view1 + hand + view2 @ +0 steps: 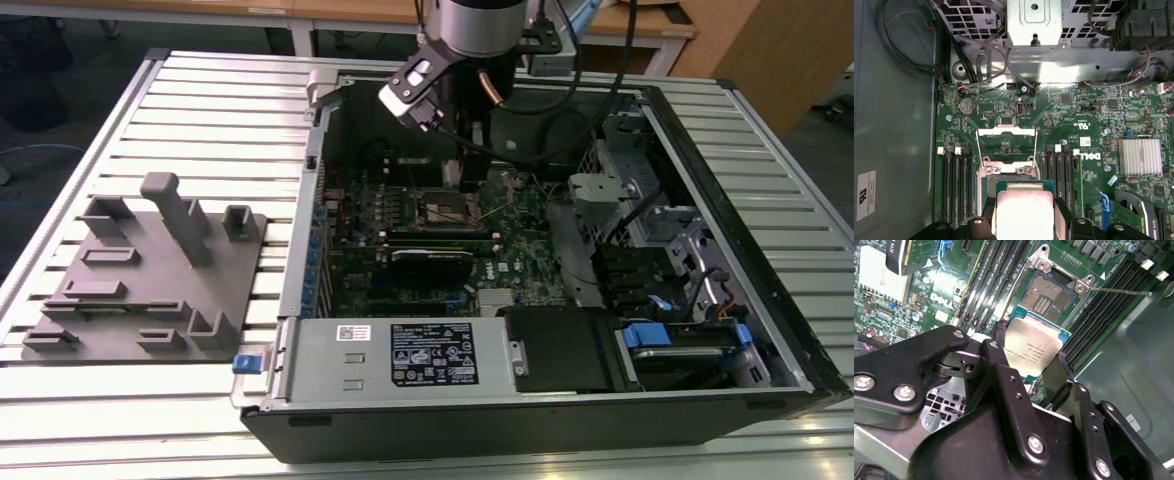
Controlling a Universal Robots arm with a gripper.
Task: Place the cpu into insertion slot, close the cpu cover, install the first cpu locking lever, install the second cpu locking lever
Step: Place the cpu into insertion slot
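Note:
My gripper is shut on the cpu, a flat square chip with a dull silver top and green edge, gripped by two opposite sides between the black fingers. The cpu hangs just above and partly over the insertion slot, a dark square socket with a silvery rim on the green motherboard. The cpu cover stands swung open on the far side of the insertion slot, with thin metal locking levers raised at its sides. In the exterior view my gripper reaches down into the open computer case over the insertion slot.
Black memory slots flank the socket on both sides. A finned heat sink and cables lie nearby. The case walls enclose the board, with a labelled power supply in front. A grey fixture plate lies at the exterior view's left.

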